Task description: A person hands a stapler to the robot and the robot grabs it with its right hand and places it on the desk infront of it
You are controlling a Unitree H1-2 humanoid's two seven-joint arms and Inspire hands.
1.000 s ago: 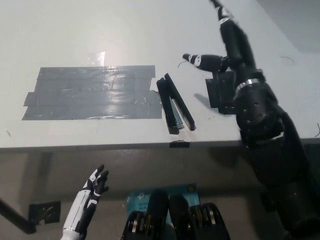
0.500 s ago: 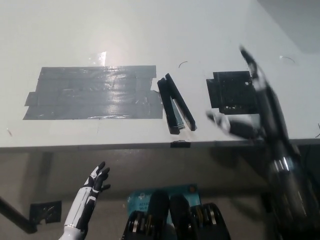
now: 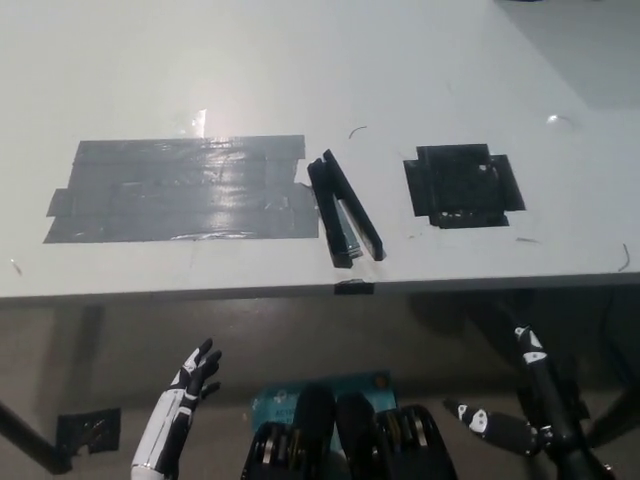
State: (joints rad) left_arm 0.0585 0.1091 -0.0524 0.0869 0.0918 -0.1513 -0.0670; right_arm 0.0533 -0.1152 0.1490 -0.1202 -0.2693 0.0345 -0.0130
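On the desk [image 3: 300, 60], near its front edge, the stapler [image 3: 345, 210] lay flat with its 2 arms splayed apart toward the near end, just right of a large patch of grey tape [image 3: 180, 188] and well left of a smaller black tape square [image 3: 462, 186]. Nothing touched it. The right hand [image 3: 510, 425] hung below the desk edge at lower right, fingers spread and holding nothing. The left hand [image 3: 190, 375] rested below the desk at lower left, fingers likewise apart and empty. No person was in view. By this layout the placing appeared done, and the step in hand was judged to be parking the right arm. To do it well, the arm should be kept clear of the desk's underside and front edge, so that no knock reaches the stapler, which sat close to that edge.
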